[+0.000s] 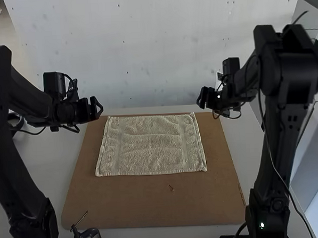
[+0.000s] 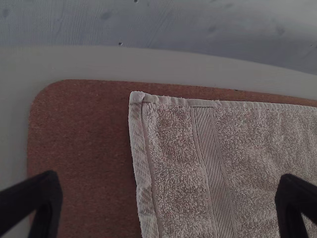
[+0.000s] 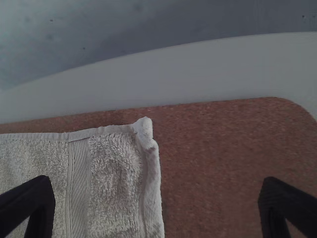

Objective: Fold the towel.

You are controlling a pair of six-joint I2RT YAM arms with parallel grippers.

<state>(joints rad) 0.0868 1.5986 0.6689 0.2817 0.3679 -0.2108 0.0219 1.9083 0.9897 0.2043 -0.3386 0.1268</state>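
A pale beige towel (image 1: 152, 146) lies spread as a rectangle on the brown board in the high view, slightly wrinkled. My left gripper (image 1: 98, 108) is raised near the towel's far left corner, and my right gripper (image 1: 200, 98) near its far right corner; neither touches it. In the left wrist view, the towel (image 2: 183, 163) shows a hemmed corner between the wide-apart fingers of my left gripper (image 2: 168, 198). The right wrist view has the towel's (image 3: 111, 173) other far corner, with my right gripper (image 3: 157, 198) also open and holding nothing.
The brown board (image 1: 153, 204) extends past the towel on all sides, mostly toward its near edge. A small mark (image 1: 171, 187) lies on it. A clamp (image 1: 88, 234) sits at the board's near left edge. Behind the board stands a pale wall (image 1: 155, 50).
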